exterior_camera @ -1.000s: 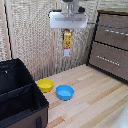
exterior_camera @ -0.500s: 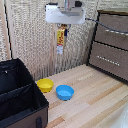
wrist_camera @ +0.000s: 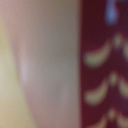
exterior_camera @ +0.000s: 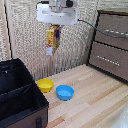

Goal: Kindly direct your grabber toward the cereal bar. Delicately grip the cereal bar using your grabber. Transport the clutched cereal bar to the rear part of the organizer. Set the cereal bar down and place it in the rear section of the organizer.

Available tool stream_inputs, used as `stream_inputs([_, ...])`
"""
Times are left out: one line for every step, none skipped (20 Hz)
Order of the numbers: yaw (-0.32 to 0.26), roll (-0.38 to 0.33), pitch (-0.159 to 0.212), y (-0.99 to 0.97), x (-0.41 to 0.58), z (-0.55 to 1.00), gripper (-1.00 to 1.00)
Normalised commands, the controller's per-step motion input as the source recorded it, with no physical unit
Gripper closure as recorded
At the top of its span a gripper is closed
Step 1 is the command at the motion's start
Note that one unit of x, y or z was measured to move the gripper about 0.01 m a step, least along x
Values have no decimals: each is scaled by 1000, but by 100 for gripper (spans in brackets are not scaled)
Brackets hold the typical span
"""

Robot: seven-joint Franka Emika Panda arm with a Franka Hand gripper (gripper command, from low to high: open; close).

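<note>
Exterior view: the grabber (exterior_camera: 56, 26) is high in the upper centre of the frame, its white boxy head in front of a woven wall. Its short fingers are pinched on the top of the bar (exterior_camera: 52, 39), which hangs straight down below the head, yellow-orange with red print, well above the table (exterior_camera: 95, 100). Compared with half a second ago, the head and the hanging bar have shifted a little toward the frame's left; compared with one second ago the shift is larger. Nothing else has moved.

The organizer (exterior_camera: 20, 100), black with inner dividers, fills the lower left corner. The bar is above and to the right of it, not yet over it. Just right of the organizer on the light wooden table sits a yellow bowl (exterior_camera: 45, 85), and beside that, nearer the frame's centre, a blue bowl (exterior_camera: 64, 92). A brown drawer cabinet (exterior_camera: 110, 45) stands at the right edge.

Wrist view: very blurred and close. A pale pinkish-cream surface fills the left part; the right part shows a dark red surface with pale curved marks, seemingly the bar's (wrist_camera: 105, 75) wrapper. The fingers cannot be made out here.
</note>
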Motion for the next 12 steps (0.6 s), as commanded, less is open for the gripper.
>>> stream_inputs([-73, 34, 62, 786, 117, 229, 100])
stream_inputs([-74, 34, 59, 786, 120, 231, 100])
stream_inputs([-74, 32, 57, 786, 126, 240, 100])
stream_inputs([-76, 32, 55, 786, 126, 246, 100])
stream_inputs([-78, 31, 51, 783, 131, 257, 100])
stream_inputs([-77, 30, 49, 786, 137, 266, 100])
stream_inputs([-76, 28, 46, 791, 149, 277, 100])
stream_inputs([-77, 25, 40, 794, 157, 297, 100])
stream_inputs([-78, 23, 35, 794, 163, 309, 100])
stream_inputs([-85, 23, 30, 783, 154, 320, 100])
stream_inputs([-104, 20, 15, 737, 114, 340, 100])
stream_inputs([-112, 19, 9, 720, 94, 346, 100])
